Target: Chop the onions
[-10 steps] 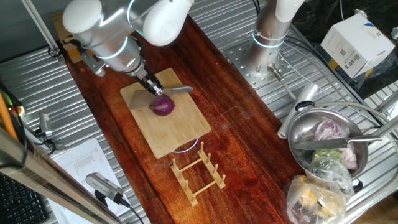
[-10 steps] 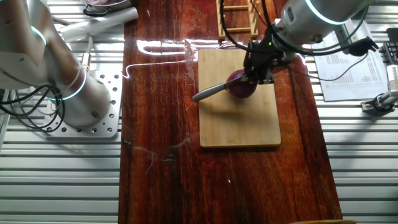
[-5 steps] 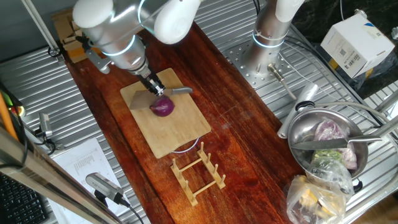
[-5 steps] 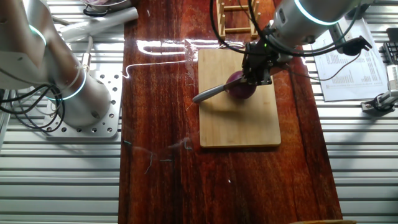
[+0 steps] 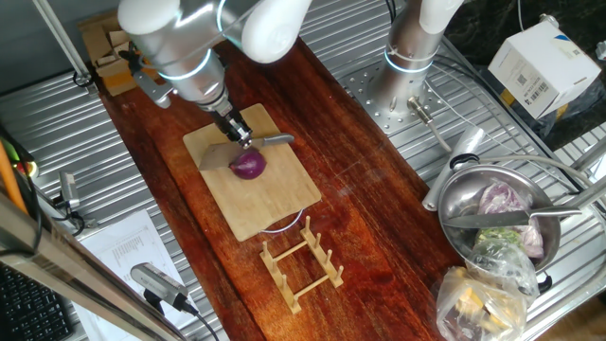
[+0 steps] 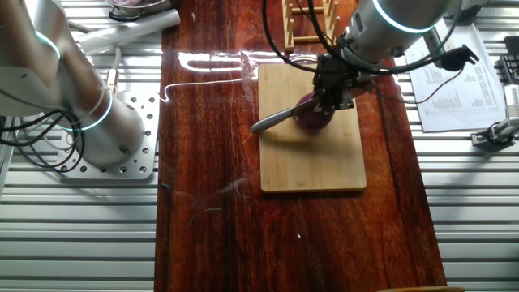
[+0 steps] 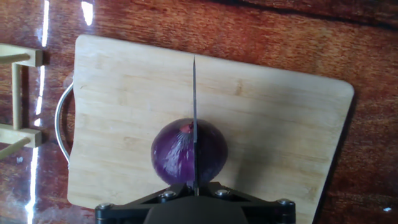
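One small red onion [image 5: 249,166] [image 6: 311,116] [image 7: 177,152] sits whole near the middle of the bamboo board [image 5: 260,208] [image 6: 312,162] [image 7: 124,99]. My gripper [image 5: 236,132] [image 6: 333,93] [image 7: 194,188] hangs right above it, shut on a knife [image 5: 216,156] [image 7: 194,93]. The knife's grey handle [image 6: 272,121] sticks out to one side. In the hand view the blade is edge-on and runs straight across the onion's middle. How deep it sits in the onion I cannot tell.
A wooden rack [image 5: 303,262] [image 6: 306,15] stands just off one short end of the board. A metal bowl [image 5: 454,204] with vegetables and a bag are at the right. A second arm's base [image 5: 407,57] [image 6: 89,122] stands beside the wooden tabletop.
The arm's wrist and upper links have shifted a little. The knife stays over the onion, and the onion has not moved.
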Motion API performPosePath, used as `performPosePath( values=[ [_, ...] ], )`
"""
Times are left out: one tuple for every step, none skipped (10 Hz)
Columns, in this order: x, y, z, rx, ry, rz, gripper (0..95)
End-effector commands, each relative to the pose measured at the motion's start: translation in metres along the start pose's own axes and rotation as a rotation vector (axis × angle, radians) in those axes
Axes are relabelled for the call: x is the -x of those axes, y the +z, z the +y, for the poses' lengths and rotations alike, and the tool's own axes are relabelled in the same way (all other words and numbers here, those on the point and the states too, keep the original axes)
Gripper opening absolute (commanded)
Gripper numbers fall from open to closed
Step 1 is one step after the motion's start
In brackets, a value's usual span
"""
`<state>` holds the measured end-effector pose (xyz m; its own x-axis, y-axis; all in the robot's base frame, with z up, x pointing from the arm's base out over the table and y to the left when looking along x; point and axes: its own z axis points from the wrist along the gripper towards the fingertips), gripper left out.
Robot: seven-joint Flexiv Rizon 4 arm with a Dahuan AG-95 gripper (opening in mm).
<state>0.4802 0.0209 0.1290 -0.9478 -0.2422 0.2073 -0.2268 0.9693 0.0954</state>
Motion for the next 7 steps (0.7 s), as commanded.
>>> performPosePath(
  values=[
    [-0.004, -0.002, -0.001, 0.004, -0.010, -0.012, 19.0],
    [-0.011, -0.004, -0.002, 0.006, -0.020, -0.028, 19.0],
    [-0.015, -0.006, -0.003, 0.008, -0.027, -0.036, 19.0],
    [-0.018, -0.006, -0.003, 0.010, -0.030, -0.042, 19.0],
    [-0.021, -0.005, -0.002, 0.009, -0.033, -0.053, 19.0],
    [-0.024, -0.003, -0.001, 0.006, -0.034, -0.066, 19.0],
    [-0.024, -0.003, -0.001, 0.007, -0.035, -0.071, 19.0]
  ],
)
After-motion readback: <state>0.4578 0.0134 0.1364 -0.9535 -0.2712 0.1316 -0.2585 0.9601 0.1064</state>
